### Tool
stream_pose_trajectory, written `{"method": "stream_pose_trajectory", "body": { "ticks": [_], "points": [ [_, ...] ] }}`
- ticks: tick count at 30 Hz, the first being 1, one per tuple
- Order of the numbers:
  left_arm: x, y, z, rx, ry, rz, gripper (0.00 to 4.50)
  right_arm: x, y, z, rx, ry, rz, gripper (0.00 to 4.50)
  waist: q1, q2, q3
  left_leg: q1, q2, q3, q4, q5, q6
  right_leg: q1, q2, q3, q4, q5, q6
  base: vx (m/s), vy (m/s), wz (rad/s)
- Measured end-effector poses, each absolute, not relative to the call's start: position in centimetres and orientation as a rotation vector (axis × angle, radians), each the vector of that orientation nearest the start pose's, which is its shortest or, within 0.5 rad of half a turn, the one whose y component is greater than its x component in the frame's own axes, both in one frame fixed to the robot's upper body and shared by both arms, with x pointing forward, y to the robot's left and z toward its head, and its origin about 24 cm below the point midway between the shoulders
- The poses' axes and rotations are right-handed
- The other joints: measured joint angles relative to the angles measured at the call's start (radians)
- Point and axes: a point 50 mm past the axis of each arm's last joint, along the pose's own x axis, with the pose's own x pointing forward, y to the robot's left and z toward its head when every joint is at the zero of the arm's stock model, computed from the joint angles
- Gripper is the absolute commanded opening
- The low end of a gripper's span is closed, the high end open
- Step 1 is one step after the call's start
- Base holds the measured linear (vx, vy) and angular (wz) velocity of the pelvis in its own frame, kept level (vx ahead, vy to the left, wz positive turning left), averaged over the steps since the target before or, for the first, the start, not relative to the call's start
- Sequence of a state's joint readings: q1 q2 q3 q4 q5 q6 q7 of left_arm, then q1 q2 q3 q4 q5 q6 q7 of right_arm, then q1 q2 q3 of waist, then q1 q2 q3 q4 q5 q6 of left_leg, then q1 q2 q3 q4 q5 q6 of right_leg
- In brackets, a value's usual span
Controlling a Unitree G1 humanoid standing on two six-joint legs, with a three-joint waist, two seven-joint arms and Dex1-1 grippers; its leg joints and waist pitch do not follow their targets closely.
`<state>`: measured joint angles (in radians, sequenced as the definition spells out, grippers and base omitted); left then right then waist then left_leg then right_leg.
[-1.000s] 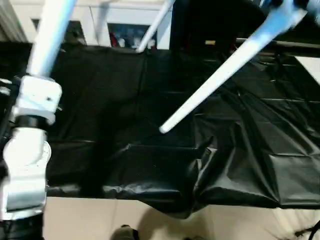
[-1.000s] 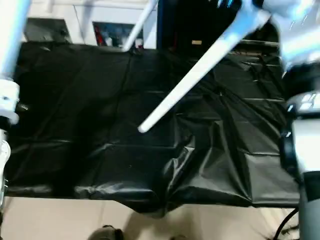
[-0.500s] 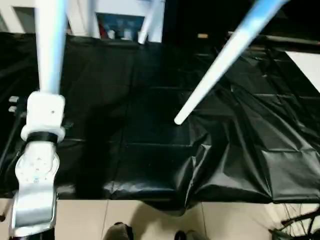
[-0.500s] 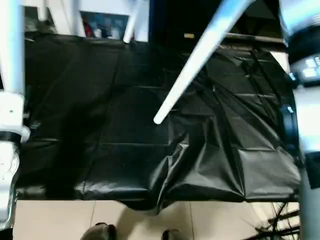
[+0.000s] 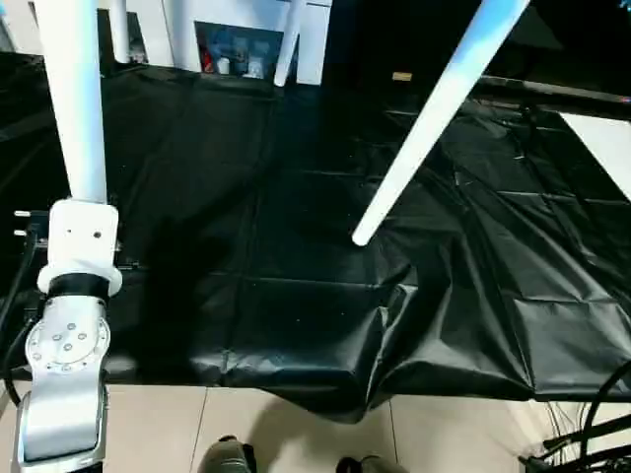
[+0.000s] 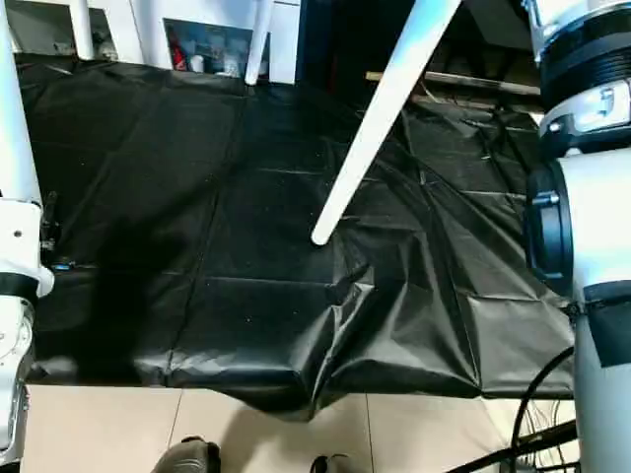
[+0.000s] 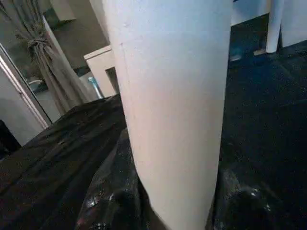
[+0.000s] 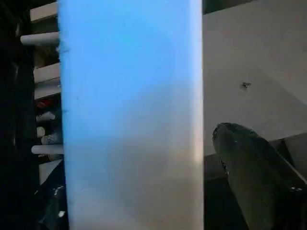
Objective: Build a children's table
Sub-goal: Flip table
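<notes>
A black plastic sheet (image 5: 296, 246) covers the work surface, creased and bunched at its near edge. One white table leg (image 5: 434, 113) slants down above the sheet, its free end hanging over the middle. A second leg (image 5: 74, 99) rises upright over the sheet's left side, above the left forearm (image 5: 64, 345). A white cabinet (image 5: 237, 39) stands behind the sheet. The left jaws are closed around the second leg.

Upper end of the slanted tube leg (image 5: 434, 118) is cut off by the top edge. The upright tube leg (image 5: 74, 99) is likewise cut off at the top. The left gripper is closed around the upright leg.
</notes>
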<state>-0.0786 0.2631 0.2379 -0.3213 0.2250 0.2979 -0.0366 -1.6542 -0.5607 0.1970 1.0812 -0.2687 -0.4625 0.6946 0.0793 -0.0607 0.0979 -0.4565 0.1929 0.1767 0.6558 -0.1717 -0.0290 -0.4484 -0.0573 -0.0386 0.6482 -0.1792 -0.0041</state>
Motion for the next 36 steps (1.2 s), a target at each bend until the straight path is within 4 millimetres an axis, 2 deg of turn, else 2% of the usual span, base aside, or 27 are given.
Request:
{"method": "stream_pose_trajectory", "body": {
  "ticks": [8,23,25,26,28,29,32,36],
  "points": [
    [25.3,24.2,13.0,0.467,-0.108,0.266,1.41,37.1,-14.0,40.9,-1.135,-0.659,0.529,4.47,-0.001,0.000,0.000,0.000,0.000,0.000,0.000,0.000,0.000,0.000,0.000,0.000,0.000,0.000,0.000,0.000,0.000,0.00],
    [25.3,24.2,12.9,0.471,-0.106,0.266,1.41,37.2,-13.8,40.7,-1.128,-0.665,0.542,4.50,-0.002,0.001,0.000,0.000,0.000,0.000,0.000,0.000,0.000,0.000,0.000,0.000,0.000,0.000,0.000,0.000,0.000,0.00],
    [25.4,24.6,12.7,0.480,-0.089,0.264,1.41,37.0,-13.8,39.7,-1.088,-0.716,0.570,4.50,-0.001,0.000,-0.001,0.003,0.001,0.000,0.000,0.000,0.000,0.004,0.000,-0.001,-0.001,0.000,0.000,0.000,0.000,0.00],
    [25.4,24.7,12.5,0.484,-0.082,0.258,1.41,36.8,-13.7,38.3,-1.026,-0.780,0.620,4.50,-0.001,-0.001,-0.002,0.007,0.001,0.000,0.000,0.000,0.000,0.008,0.000,-0.002,-0.002,0.000,0.000,0.000,0.000,0.00],
    [25.5,24.8,12.5,0.483,-0.083,0.243,1.41,36.3,-11.2,36.7,-0.944,-0.893,0.726,4.50,-0.005,0.004,0.000,0.013,0.001,0.000,0.000,0.000,0.000,0.011,0.000,0.000,0.001,0.000,0.000,0.000,0.000,0.00],
    [25.8,24.5,12.6,0.484,-0.090,0.224,1.41,36.1,-10.8,36.8,-0.906,-0.934,0.733,4.50,-0.004,0.005,0.001,0.013,0.001,0.000,0.000,0.000,0.000,0.011,0.000,-0.001,0.002,0.002,0.000,0.000,0.000,0.00],
    [25.9,24.1,12.8,0.496,-0.110,0.199,1.41,35.2,-10.2,38.0,-0.936,-1.004,0.742,4.50,0.003,0.001,-0.002,0.021,0.001,0.000,0.000,0.000,-0.001,0.019,0.000,-0.003,0.002,0.002,0.000,0.000,0.000,0.00],
    [25.9,24.1,12.9,0.511,-0.113,0.186,1.41,34.8,-10.0,38.5,-0.945,-1.033,0.742,4.50,0.001,-0.001,-0.003,0.029,0.001,-0.001,0.000,0.000,-0.001,0.027,0.000,-0.002,-0.001,-0.002,0.005,0.000,0.000,0.00]
  ]
}}
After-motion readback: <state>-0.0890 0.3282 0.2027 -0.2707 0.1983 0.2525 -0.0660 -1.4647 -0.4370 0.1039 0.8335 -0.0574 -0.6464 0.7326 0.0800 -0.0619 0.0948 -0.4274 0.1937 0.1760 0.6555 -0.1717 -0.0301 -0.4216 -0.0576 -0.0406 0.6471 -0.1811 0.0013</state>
